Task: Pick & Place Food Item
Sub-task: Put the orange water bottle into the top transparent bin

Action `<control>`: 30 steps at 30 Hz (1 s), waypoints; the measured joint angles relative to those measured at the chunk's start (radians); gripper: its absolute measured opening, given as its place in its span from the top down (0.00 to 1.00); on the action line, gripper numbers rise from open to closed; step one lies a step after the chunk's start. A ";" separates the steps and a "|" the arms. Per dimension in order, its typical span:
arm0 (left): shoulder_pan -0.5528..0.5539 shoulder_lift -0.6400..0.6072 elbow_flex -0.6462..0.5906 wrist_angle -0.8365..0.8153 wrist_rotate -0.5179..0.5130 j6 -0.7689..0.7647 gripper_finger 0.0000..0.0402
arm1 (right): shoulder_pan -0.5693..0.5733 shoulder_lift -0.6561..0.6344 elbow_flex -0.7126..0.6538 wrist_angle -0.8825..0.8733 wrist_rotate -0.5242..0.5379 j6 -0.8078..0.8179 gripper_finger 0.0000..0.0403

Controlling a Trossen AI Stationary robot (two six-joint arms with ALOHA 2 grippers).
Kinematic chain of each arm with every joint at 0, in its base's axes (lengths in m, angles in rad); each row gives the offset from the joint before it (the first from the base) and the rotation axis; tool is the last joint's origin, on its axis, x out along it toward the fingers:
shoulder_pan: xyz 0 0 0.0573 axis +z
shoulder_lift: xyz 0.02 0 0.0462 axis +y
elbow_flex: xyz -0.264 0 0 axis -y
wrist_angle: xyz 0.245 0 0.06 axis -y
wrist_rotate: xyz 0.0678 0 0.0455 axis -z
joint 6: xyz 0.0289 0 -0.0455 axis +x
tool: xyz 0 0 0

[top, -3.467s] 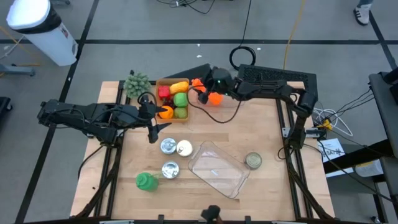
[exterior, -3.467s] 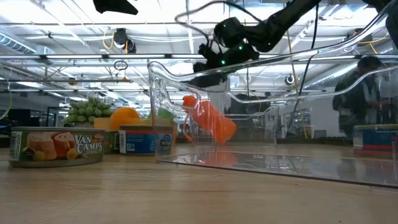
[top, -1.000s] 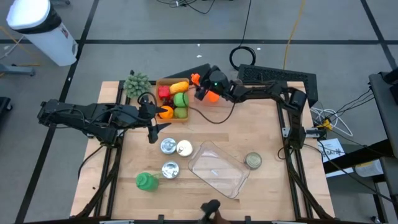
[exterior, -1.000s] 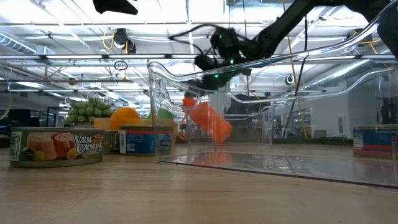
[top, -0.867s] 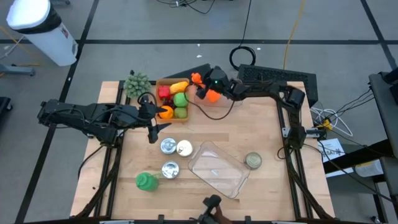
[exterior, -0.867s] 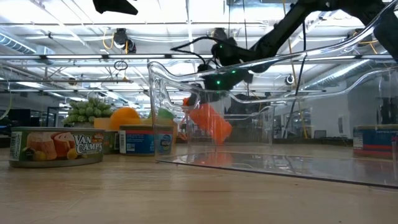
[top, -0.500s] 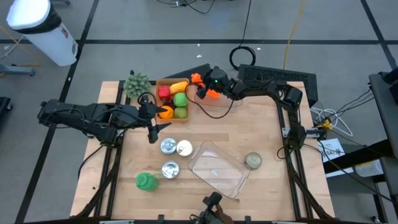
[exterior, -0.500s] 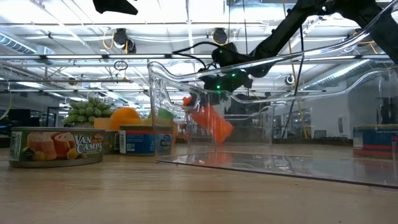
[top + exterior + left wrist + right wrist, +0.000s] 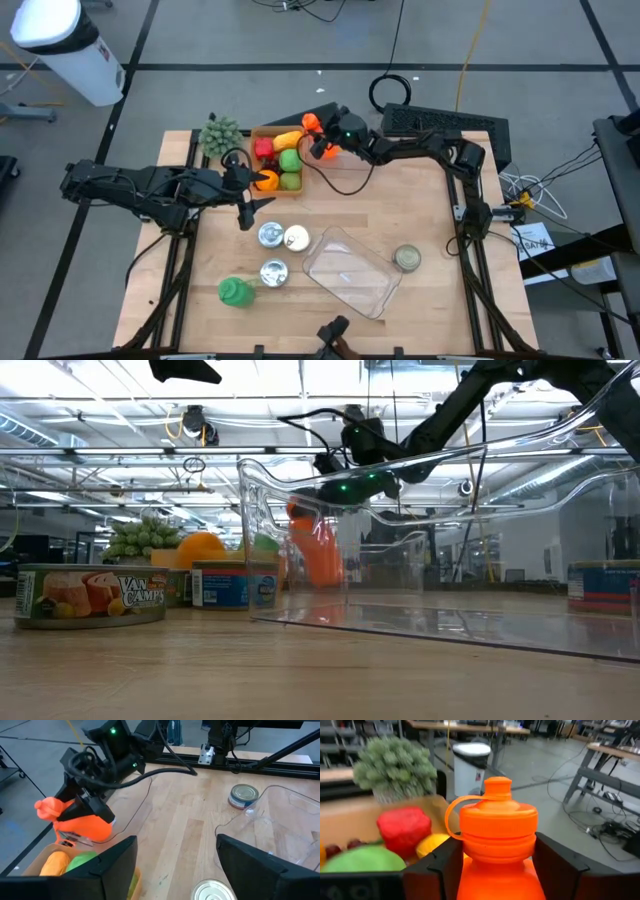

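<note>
An orange bottle [image 9: 312,124] with a loop cap is in my right gripper [image 9: 328,140], at the far right corner of the cardboard box [image 9: 266,133] of toy fruit. In the low view the bottle [image 9: 318,552] hangs nearly upright behind the clear tub. The right wrist view fills with the bottle [image 9: 498,837], and the box's red, yellow and green fruit lie just beyond. My left gripper [image 9: 175,870] is open and waits over the table near the box's near side [image 9: 247,197], touching nothing. My right gripper pinches the bottle's body [image 9: 495,880] just below the shoulder, one finger [image 9: 437,865] on each side. The fingers reach in from the table's right, across the bottle. The bottle is lifted clear, cap [image 9: 497,785] upward and toward the box.
A green bushy toy [image 9: 220,135] stands left of the box. Three cans [image 9: 270,235] [image 9: 275,272] and a green toy [image 9: 235,291] lie mid-table. A clear tub [image 9: 350,270] and another can [image 9: 407,259] sit toward the near right.
My right gripper has moved a little toward the table's left, closer to the box, and turned. The bottle, tilted before, has swung to nearly upright and now hangs nearer the box. The left arm has kept still.
</note>
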 joint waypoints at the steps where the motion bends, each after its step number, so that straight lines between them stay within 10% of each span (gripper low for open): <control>1: 0.000 0.000 0.000 0.000 0.000 0.000 0.28 | 0.004 0.000 -0.009 0.027 0.001 0.004 0.52; 16: 0.000 0.000 0.000 0.000 0.000 0.004 0.31 | 0.029 0.000 -0.340 0.658 0.059 0.007 0.48; 30: 0.000 0.000 0.000 0.001 0.000 0.002 0.27 | 0.013 -0.002 -0.372 0.580 0.017 0.088 0.37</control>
